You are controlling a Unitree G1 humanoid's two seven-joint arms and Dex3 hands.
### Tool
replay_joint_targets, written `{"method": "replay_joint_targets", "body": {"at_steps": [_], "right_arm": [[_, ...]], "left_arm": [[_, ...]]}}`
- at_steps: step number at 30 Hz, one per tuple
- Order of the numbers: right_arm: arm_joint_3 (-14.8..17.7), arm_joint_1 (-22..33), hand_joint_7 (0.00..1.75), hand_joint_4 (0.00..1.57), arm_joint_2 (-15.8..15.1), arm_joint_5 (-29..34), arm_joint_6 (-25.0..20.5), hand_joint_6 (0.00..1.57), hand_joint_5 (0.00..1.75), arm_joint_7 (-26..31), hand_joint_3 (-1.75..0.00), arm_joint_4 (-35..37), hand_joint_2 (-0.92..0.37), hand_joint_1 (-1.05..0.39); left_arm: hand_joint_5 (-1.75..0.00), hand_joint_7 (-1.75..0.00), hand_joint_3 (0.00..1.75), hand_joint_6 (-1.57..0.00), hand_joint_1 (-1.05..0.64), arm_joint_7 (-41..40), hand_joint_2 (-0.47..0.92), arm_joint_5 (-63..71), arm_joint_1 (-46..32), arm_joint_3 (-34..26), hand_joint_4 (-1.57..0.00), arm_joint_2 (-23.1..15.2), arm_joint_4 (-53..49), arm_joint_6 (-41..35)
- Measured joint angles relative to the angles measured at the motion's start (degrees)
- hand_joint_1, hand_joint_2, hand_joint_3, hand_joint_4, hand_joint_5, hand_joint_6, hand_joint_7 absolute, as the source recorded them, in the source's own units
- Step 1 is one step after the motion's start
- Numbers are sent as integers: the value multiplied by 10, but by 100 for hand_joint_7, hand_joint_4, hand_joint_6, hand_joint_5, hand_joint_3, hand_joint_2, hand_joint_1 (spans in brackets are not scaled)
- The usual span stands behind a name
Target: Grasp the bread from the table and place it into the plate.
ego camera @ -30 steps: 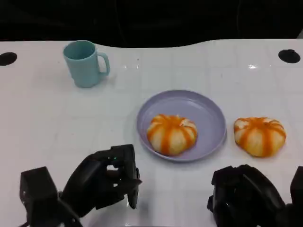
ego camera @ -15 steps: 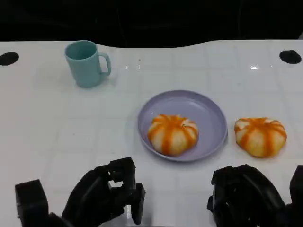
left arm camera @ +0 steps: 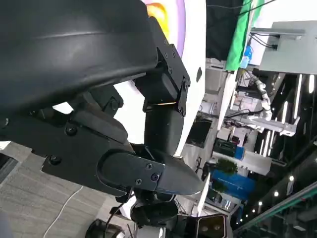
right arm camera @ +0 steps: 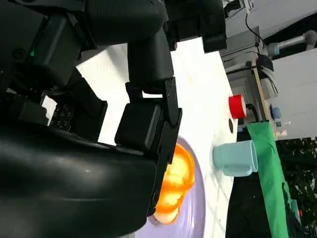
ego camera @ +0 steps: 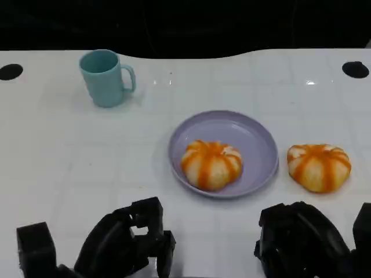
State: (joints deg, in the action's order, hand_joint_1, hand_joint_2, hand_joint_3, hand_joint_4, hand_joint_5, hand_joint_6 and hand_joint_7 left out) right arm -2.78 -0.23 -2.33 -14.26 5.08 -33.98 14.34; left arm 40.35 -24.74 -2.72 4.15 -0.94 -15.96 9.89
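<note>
Right robot hand (ego camera: 301,243) low at the near edge of the surface (ego camera: 58,145), fingers curled in on nothing, almost directly below the loose bread (ego camera: 319,167), hence the nearer one. Left robot hand (ego camera: 124,243) likewise curled, empty, well apart. Plate (ego camera: 255,136) just left of that bread, already bearing another bun (ego camera: 211,164). Bread's long axis crosswise.

One bread (ego camera: 210,164) is set in the plate (ego camera: 255,138) at mid counter (ego camera: 58,145). A second bread (ego camera: 319,166) is laid just right of the plate. A mug (ego camera: 106,77) is placed behind, far left.
</note>
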Motion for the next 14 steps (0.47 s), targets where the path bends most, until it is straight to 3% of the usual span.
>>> {"method": "replay_joint_targets", "body": {"at_steps": [14], "right_arm": [[4, -2, 101, 154, 0, 0, 0, 157, 131, 0, -143, 3, 2, -105]], "left_arm": [[-175, -173, 25, -87, -78, 4, 85, 6, 9, -9, -105, 3, -8, 0]]}}
